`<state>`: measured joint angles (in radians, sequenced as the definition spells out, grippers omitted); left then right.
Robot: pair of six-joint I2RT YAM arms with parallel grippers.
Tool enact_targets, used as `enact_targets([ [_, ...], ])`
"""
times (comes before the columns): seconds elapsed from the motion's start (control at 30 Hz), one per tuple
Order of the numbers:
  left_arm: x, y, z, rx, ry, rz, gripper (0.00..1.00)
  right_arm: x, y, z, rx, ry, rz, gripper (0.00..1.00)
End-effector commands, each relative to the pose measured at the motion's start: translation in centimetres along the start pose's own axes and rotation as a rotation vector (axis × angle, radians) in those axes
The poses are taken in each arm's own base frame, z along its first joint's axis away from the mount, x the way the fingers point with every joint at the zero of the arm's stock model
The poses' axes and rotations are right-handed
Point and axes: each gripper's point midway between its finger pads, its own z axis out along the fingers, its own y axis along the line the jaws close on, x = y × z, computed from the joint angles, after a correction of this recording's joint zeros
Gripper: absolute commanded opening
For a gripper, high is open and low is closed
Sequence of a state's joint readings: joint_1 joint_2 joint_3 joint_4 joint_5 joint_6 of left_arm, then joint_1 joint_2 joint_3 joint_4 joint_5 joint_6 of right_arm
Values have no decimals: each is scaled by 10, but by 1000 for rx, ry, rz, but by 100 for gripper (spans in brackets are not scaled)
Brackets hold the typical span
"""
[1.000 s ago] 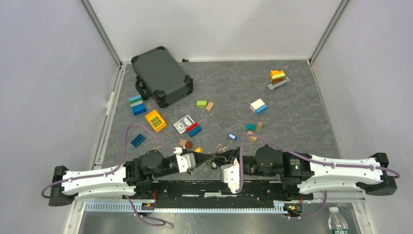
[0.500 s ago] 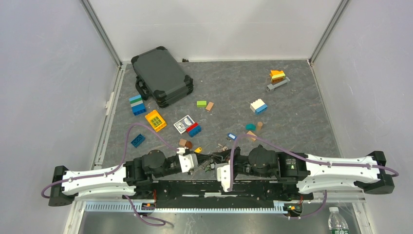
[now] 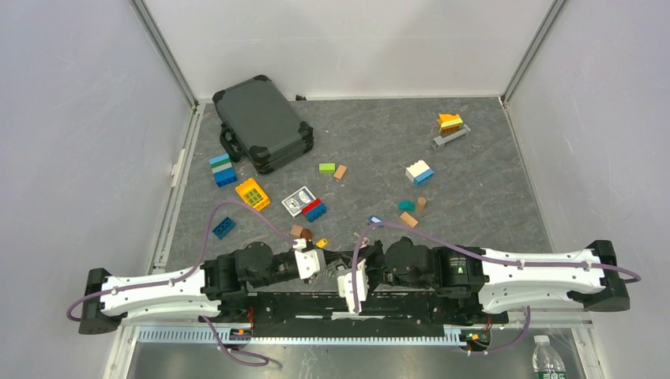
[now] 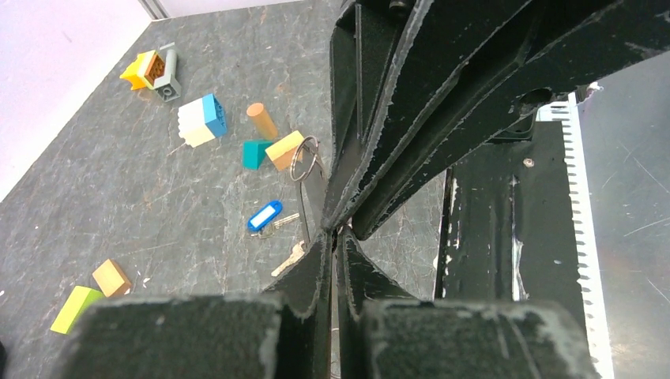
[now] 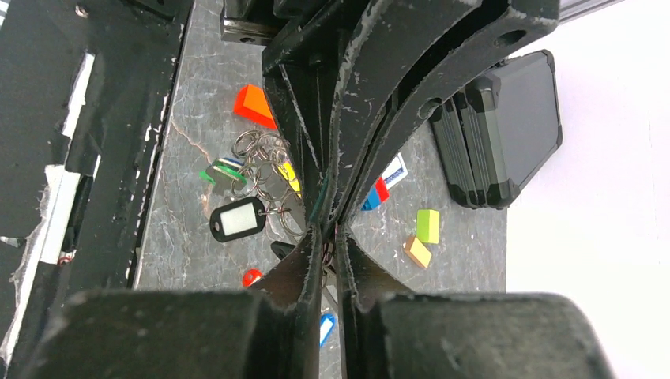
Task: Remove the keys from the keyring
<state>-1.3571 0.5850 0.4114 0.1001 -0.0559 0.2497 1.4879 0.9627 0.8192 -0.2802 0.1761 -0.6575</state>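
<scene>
**Keyring** (image 4: 304, 207): a thin grey wire loop. From a round end out ahead of the left pincer (image 4: 336, 235), it runs straight back to that pincer's tips. The left pincer's fingers are pressed together and, by its wrist view, clamp the wire.

**Keys** (image 5: 237, 219): a bunch with black, green, yellow and red heads and several small split rings. It sits just beside the right pincer (image 5: 328, 235), on the side toward the arm bases and well above the desk (image 4: 142, 205). The right pincer's fingers stand close together with a slim gap, and whether anything is caught between them cannot be told. A blue-headed key (image 4: 265, 215) lies on the desk ahead of the left pincer's tips. Whether it hangs on the loop cannot be told.

**Risks, as judged:**
- (a) The wire is thin and smooth. A pull from the right pincer could drag it through the left grip or twist it, so the whole bunch travels instead of one key.
- (b) The rings overlap. A grip there may catch two rings or a plastic head, which would jam on the loop.
- (c) The pincers sit tip to tip, so a small sideways error would knock their fingers together.

**Beyond:** blocks (image 4: 197, 120) and a dark case (image 5: 506, 126) lie well apart from both pincers.
</scene>
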Motion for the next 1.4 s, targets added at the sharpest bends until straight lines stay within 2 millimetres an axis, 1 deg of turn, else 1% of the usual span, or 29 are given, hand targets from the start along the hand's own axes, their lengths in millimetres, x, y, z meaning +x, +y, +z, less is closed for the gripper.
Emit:
enact_targets([
  [0.0,-80,3,-2,29,-235,-9,2,21,-12,-4,57,116,-27,9],
  [0.1,-79,3,-2,31,-229,-6,2,22,-14,-5,70,125,-30,1],
  [0.13,-79,3,-2,30,-227,-6,2,23,-15,-6,76,129,-30,0],
  [0.43,-71,4,-3,34,-173,17,3,28,-19,-11,101,154,-22,0],
  [0.47,-70,3,-3,35,-171,18,5,27,-19,-12,102,150,-17,0],
  [0.5,-71,4,-3,34,-170,18,10,26,-19,-12,101,143,-14,0],
  [0.63,-72,2,-3,42,-178,16,30,25,-20,-12,114,129,-9,0],
  [0.67,-72,1,-3,48,-180,14,33,25,-21,-13,120,128,-9,0],
  [0.7,-73,1,-3,51,-183,12,34,26,-22,-13,124,130,-8,0],
  [0.8,-75,-1,-4,62,-189,12,34,27,-22,-14,133,126,-5,0],
  [1.03,-67,-1,-6,56,-176,2,32,25,-26,-20,169,94,12,0],
  [1.1,-65,-2,-7,57,-174,-3,29,23,-28,-22,180,79,20,0],
  [1.17,-64,-4,-8,66,-176,-4,23,20,-30,-24,191,62,34,0],
  [1.23,-62,-6,-8,76,-176,0,20,16,-30,-24,192,42,46,0],
  [1.37,-57,-11,-6,102,-162,27,22,6,-30,-25,177,-7,62,0],
])
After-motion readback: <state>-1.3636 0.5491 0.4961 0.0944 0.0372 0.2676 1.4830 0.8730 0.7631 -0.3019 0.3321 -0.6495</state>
